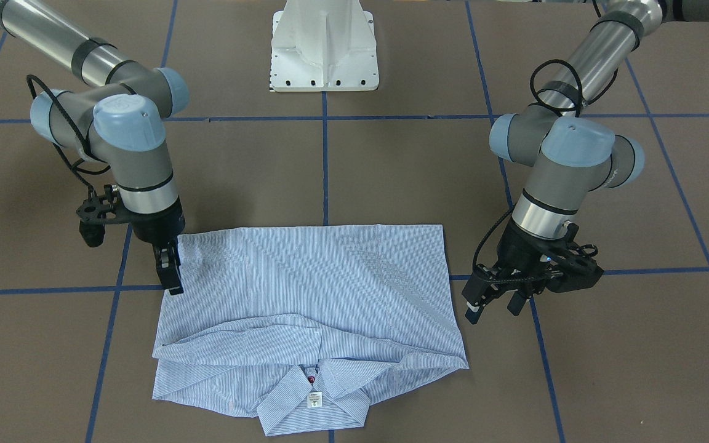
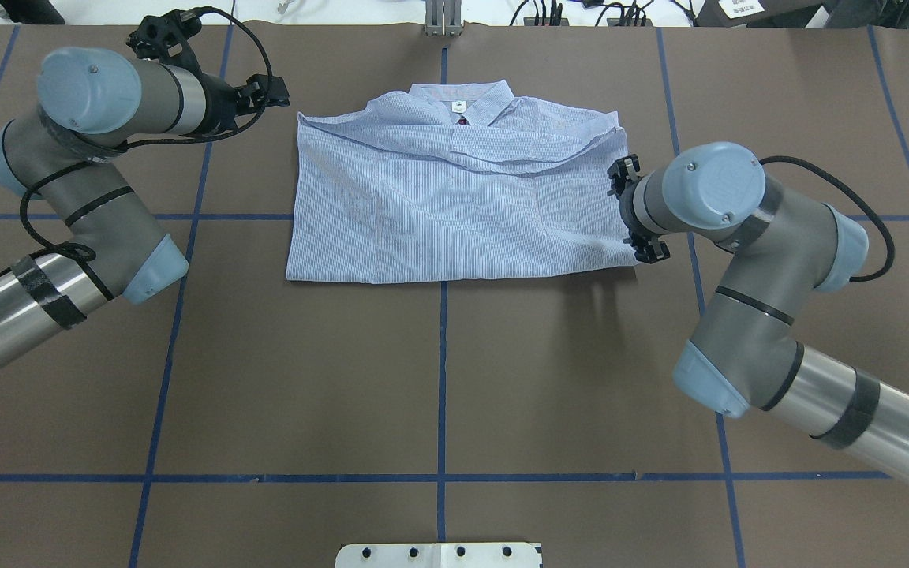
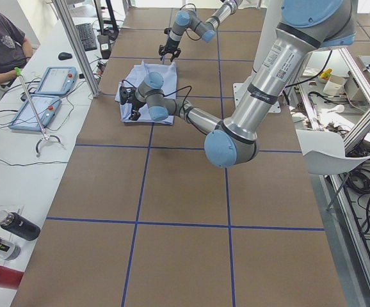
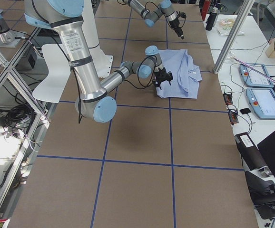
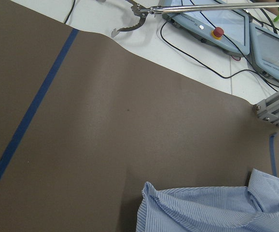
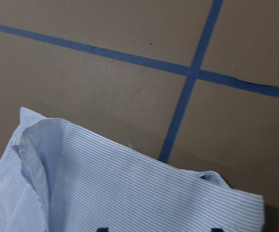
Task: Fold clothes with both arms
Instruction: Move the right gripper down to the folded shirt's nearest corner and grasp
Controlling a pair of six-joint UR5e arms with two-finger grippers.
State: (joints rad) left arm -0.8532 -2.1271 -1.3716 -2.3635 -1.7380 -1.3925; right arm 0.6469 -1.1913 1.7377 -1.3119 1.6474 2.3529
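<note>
Light blue, finely striped button-up shirt (image 2: 454, 213) lying part-folded as a rectangle on the brown table (image 2: 454, 371) (collar away from the robot), flanked by the spread, empty left gripper (image 1: 495, 307) and the spread right gripper (image 1: 171, 277) at its edge; the next fold likely calls for pinching both near corners together.

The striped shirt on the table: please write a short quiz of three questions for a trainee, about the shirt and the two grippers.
1. True or false: the collar of the shirt lies on the side nearest the robot's white base.
2. Which gripper is at the shirt's edge? A) left B) right C) neither
3. Fill in: the lines on the brown table are ____.

Key
1. False: the collar is on the side away from the base.
2. B: the right gripper is at the shirt's edge, while the left gripper is apart from the shirt.
3. Blue.
</note>
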